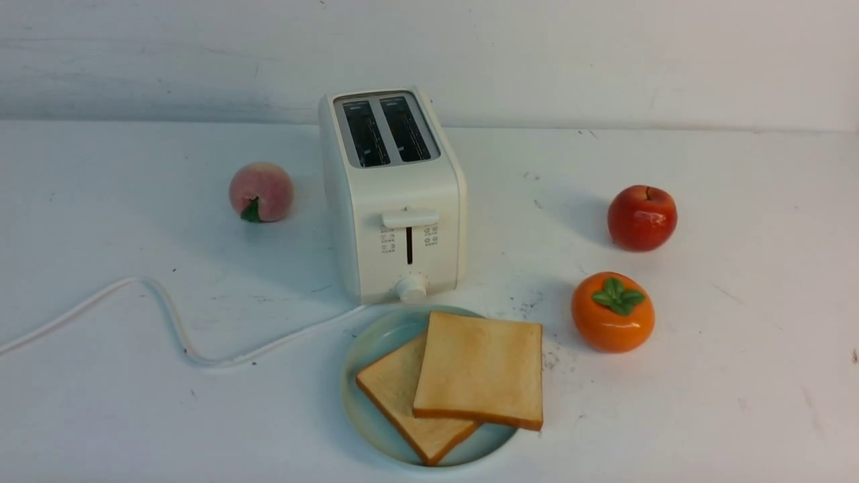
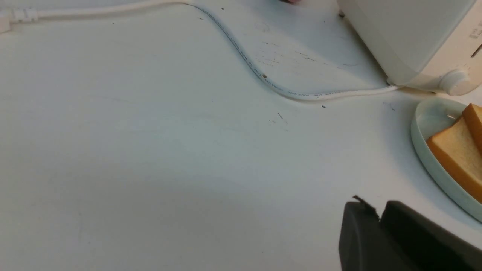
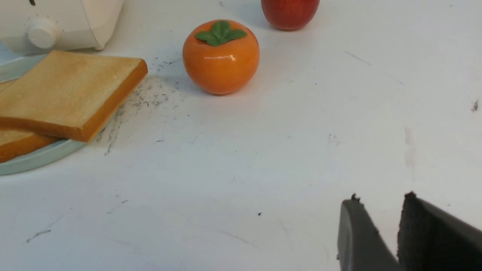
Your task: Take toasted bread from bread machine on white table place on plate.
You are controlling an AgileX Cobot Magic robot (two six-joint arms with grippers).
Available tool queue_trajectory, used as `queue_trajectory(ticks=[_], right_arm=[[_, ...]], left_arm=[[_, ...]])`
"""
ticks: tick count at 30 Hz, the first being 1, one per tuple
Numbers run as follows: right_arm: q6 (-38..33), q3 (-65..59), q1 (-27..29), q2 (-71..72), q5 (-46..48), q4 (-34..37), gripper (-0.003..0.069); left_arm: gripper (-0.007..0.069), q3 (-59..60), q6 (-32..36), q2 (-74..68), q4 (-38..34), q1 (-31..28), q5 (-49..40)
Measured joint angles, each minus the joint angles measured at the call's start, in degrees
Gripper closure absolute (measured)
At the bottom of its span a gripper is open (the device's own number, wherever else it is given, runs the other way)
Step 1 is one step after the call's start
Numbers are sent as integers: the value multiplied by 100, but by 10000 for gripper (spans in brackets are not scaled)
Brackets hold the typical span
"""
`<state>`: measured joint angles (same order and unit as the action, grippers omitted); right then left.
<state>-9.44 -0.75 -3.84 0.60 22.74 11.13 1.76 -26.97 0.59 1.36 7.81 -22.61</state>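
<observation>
Two slices of toasted bread lie on the pale blue-green plate point(image 1: 384, 334). The upper slice point(image 1: 480, 367) overlaps the lower slice point(image 1: 396, 397). Just behind the plate stands the cream bread machine point(image 1: 396, 201), both slots empty and its lever up. All of this rests on the white table point(image 1: 134, 416). Neither gripper shows in the front view. In the left wrist view my left gripper point(image 2: 376, 207) hangs over bare table beside the plate point(image 2: 425, 150), its fingers together and empty. In the right wrist view my right gripper point(image 3: 382, 199) is open and empty, well clear of the toasted bread point(image 3: 71, 86).
The white cord point(image 1: 174, 322) snakes left from the bread machine. A peach point(image 1: 261, 192) sits to its left. To its right are a red apple point(image 1: 642, 218) and an orange persimmon point(image 1: 613, 312), the persimmon close to the plate. A white wall backs the table.
</observation>
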Motion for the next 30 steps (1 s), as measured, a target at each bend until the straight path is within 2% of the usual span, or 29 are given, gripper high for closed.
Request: queue_trajectory(ticks=[30], right_arm=[[0,0,0,0,0,0,436]], left_arm=[[516,0,0,0,0,0,0]])
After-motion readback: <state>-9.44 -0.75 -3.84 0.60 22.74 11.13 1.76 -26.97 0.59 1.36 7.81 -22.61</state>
